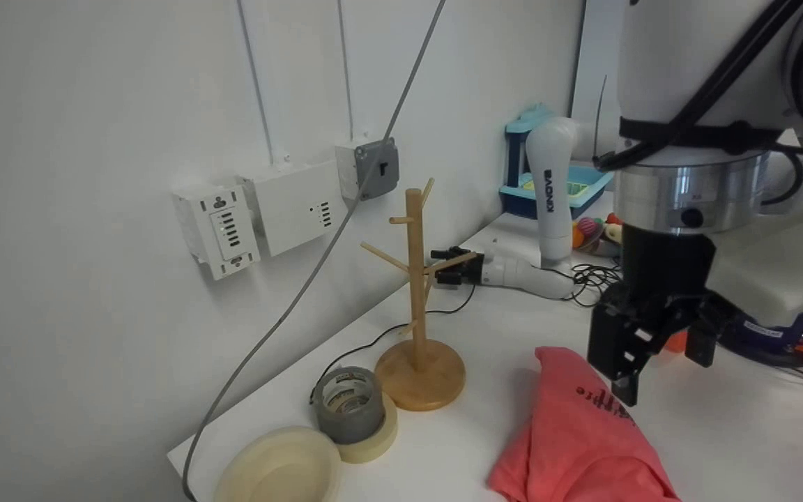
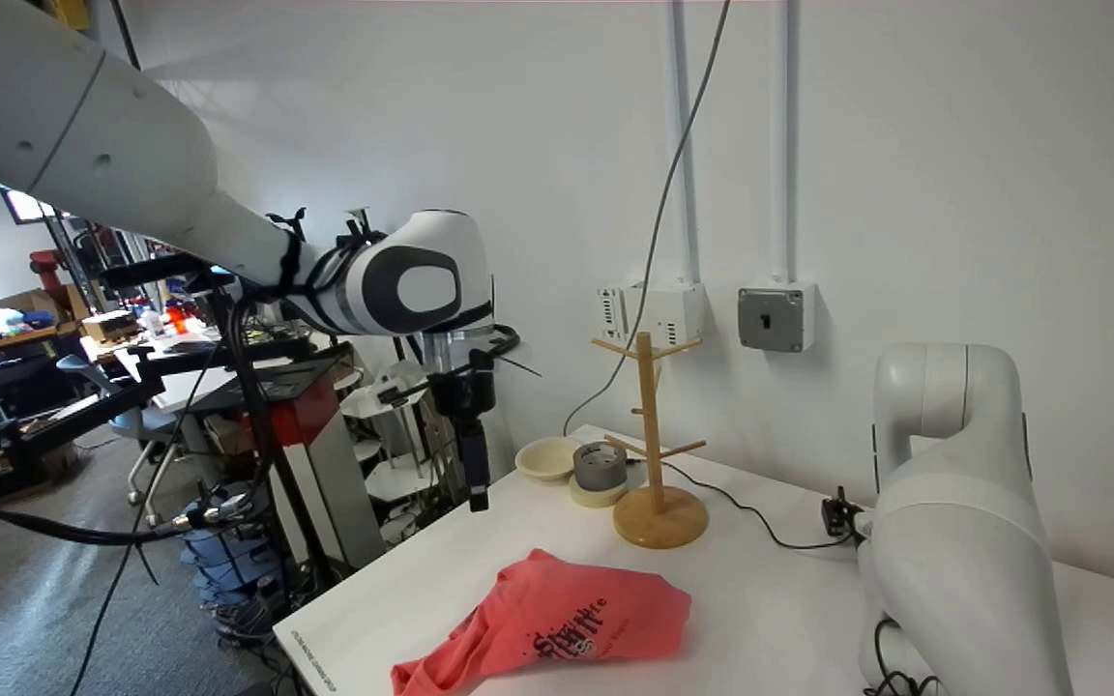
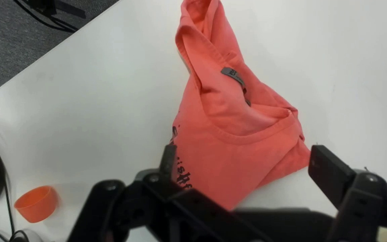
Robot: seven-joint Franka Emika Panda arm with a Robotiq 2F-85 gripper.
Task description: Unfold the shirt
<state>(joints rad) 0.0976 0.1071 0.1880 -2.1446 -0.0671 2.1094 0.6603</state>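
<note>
on the white table (image 2: 779, 628) lies the coral shirt (image 2: 625, 599), crumpled and folded over on itself, with dark lettering (image 2: 571, 635) on its upper face in both exterior views. seen from the wrist, its rounded neckline (image 3: 242, 138) and a grey label (image 3: 233, 75) inside it lie uncovered. above the table hangs the gripper (image 1: 663, 371), apart from the cloth, its jaws spread wide; in the wrist view its fingers (image 3: 329, 171) stand to either side of part of the shirt. near the shirt a wooden mug tree (image 1: 417, 293) stands upright, and just beside its round base (image 1: 436, 387) a grey roll of tape (image 1: 353, 424) rests on a paler roll (image 1: 375, 448), with a cream bowl (image 1: 283, 477) next to them. farther along the table stands a white arm (image 1: 548, 195) marked kinova. well apart from the shirt, an orange cup (image 3: 37, 205) sits on the table, and on the wall (image 2: 944, 193) a grey switch box (image 2: 772, 320) is mounted
</note>
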